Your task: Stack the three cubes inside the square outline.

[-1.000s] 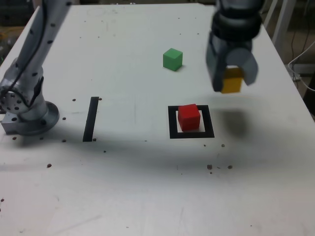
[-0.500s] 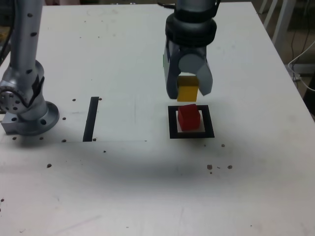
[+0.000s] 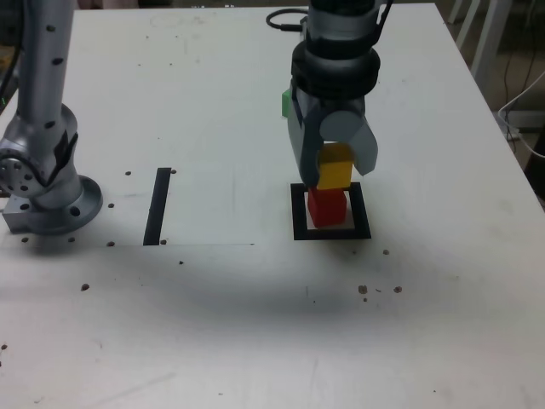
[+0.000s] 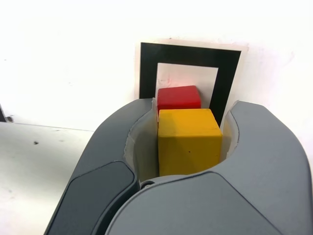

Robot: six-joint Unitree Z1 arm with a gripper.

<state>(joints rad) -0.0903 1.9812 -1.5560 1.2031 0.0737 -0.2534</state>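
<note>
My gripper (image 3: 334,170) hangs over the square outline (image 3: 297,213), shut on the yellow cube (image 3: 335,168). The red cube (image 3: 327,207) sits inside the outline, directly under the yellow one; their faces meet or nearly meet, and I cannot tell which. Only a sliver of the green cube (image 3: 286,102) shows behind the gripper. In the wrist view the yellow cube (image 4: 188,142) fills the space between the jaws of the gripper (image 4: 190,115), with the red cube (image 4: 179,98) just beyond it inside the black square outline (image 4: 148,68).
A straight black strip (image 3: 157,206) lies on the white table at the exterior view's left, near the arm's base (image 3: 47,200). A dark cable (image 3: 285,17) runs behind the arm at the far edge. Small dark specks dot the table.
The gripper carried the yellow cube from the exterior view's right to over the outline, then lowered it onto or just above the red cube.
</note>
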